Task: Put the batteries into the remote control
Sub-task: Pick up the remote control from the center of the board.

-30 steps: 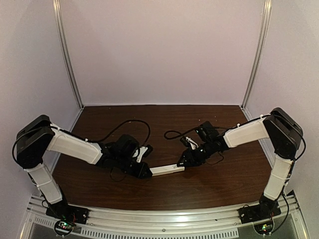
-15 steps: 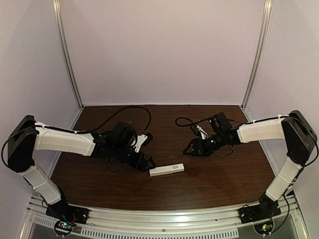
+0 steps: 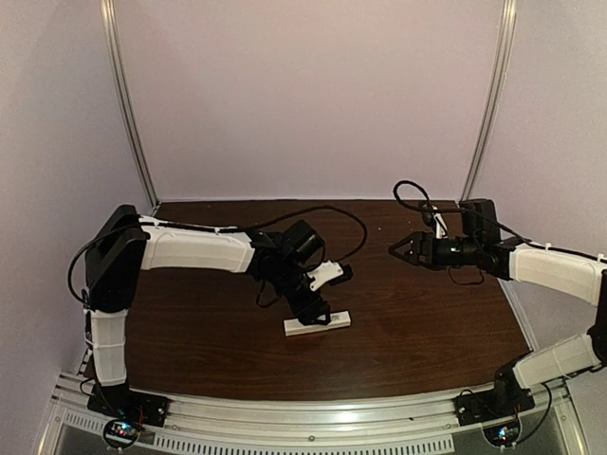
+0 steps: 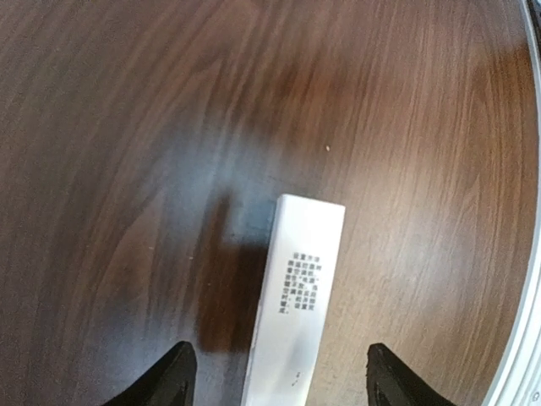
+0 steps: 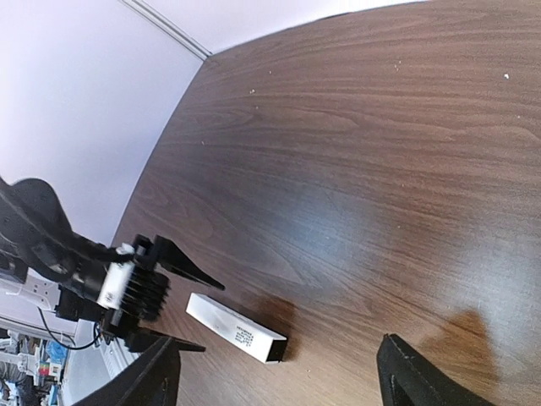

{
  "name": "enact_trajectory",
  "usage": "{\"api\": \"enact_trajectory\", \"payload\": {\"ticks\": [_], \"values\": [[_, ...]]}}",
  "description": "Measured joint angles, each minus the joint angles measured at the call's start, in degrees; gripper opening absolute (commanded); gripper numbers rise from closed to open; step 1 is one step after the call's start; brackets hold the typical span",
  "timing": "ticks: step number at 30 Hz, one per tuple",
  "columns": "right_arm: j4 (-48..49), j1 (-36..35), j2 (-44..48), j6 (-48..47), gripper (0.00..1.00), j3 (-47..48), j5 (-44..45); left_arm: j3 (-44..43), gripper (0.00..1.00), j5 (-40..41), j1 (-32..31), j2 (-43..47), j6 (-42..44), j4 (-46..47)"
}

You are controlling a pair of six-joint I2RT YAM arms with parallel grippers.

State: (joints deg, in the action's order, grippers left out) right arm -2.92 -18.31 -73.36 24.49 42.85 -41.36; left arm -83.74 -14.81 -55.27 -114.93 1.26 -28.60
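The white remote control (image 3: 318, 323) lies flat on the brown tabletop (image 3: 427, 332), near the middle of the near edge. Small printed words on it face up. The left gripper (image 3: 316, 309) hangs right over it. Its two fingers are wide apart, one on each side of the remote control, and they do not touch it. Farther back, toward the right edge, the right gripper (image 3: 396, 248) hangs above the tabletop, well apart from the remote control. Its fingers are wide apart too and hold nothing.
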Motion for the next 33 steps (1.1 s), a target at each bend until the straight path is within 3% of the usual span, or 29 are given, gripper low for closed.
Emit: {"api": "enact_trajectory", "payload": {"ticks": [15, 26, 33], "values": [[4.42, 2.84, 3.34, 1.27, 0.77, -3.80, -2.40, -9.73, 0.47, 1.70, -2.56, -9.81, 7.98, -7.93], [5.38, 3.63, 3.69, 1.44, 0.77, -3.87, -3.78, -10.69, 0.41, 3.32, -2.71, -11.41, 9.97, -9.49], [6.99, 3.78, 3.69, 1.86, 0.77, -4.55, -4.37, -10.69, 0.23, 3.93, -2.89, -11.61, 10.86, -9.68]]}}
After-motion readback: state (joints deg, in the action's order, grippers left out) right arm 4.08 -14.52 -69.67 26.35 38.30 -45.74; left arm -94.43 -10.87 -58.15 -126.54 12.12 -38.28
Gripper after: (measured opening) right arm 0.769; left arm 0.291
